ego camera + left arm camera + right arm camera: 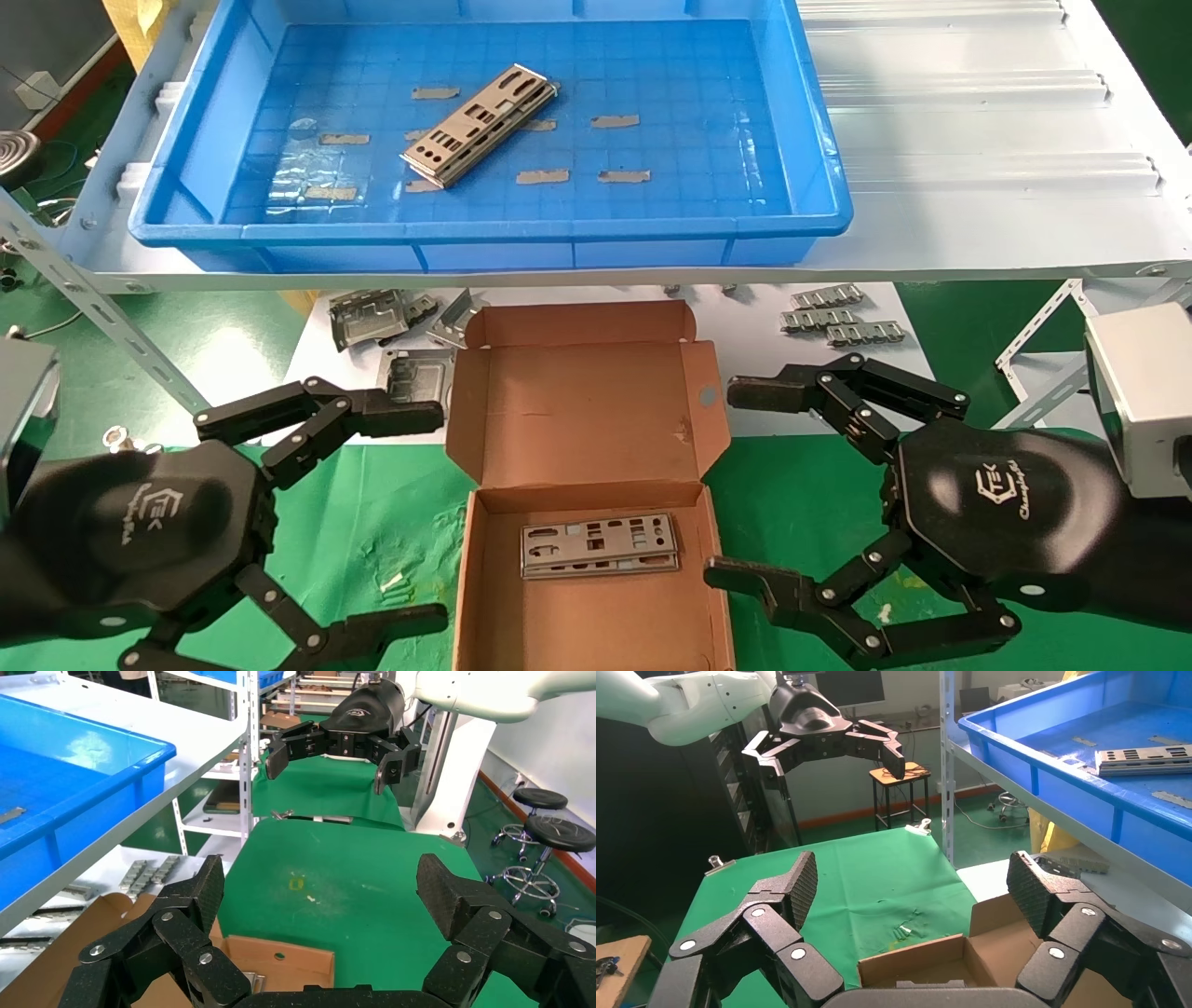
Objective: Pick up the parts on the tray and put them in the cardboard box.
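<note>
The blue tray (819,158) sits on a white shelf at the back. A stack of silver punched plates (480,124) lies near its middle; it also shows in the right wrist view (1144,760). The open cardboard box (596,401) stands on the green table below, with plates (599,544) lying flat inside. My left gripper (419,508) is open and empty, left of the box. My right gripper (736,480) is open and empty, right of the box. The box also shows under each wrist: left wrist view (281,966), right wrist view (989,952).
Squarish grey bracket frames (372,317) lie on a white sheet behind the box at left. Small ridged metal strips (838,315) lie behind at right. A slanted metal shelf leg (102,308) stands at left. The white shelf (978,186) overhangs the table.
</note>
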`<action>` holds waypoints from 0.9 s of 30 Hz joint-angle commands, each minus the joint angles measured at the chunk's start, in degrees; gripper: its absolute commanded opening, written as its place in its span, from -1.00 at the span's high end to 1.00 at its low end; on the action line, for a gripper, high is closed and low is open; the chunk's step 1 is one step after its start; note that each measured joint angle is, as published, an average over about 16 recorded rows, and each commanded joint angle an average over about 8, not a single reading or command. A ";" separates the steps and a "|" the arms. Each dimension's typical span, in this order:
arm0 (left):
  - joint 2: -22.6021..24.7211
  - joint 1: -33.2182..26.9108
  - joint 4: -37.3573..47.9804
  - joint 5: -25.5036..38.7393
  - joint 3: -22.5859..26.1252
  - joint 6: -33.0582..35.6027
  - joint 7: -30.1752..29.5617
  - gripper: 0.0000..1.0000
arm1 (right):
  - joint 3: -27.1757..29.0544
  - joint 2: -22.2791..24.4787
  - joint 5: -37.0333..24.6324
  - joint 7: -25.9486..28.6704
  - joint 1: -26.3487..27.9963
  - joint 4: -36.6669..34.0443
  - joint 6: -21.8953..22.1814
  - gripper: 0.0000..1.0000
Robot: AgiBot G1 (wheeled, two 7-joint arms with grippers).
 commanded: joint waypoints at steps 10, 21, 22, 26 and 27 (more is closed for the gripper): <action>0.00 0.00 0.00 0.00 0.00 0.00 0.00 -1.00 | 0.00 0.00 0.00 0.00 0.00 0.00 0.00 -1.00; 0.00 0.00 0.00 0.00 0.00 0.00 0.00 -1.00 | 0.00 0.00 0.00 0.00 0.00 0.00 0.00 -1.00; 0.00 0.00 0.00 0.00 0.00 0.00 0.00 -1.00 | 0.00 0.00 0.00 0.00 0.00 0.00 0.00 -1.00; 0.00 0.00 0.00 0.00 0.00 0.00 0.00 -1.00 | 0.00 0.00 0.00 0.00 0.00 0.00 0.00 -1.00; 0.00 0.00 0.00 0.00 0.00 0.00 0.00 -1.00 | 0.00 0.00 0.00 0.00 0.00 0.00 0.00 -1.00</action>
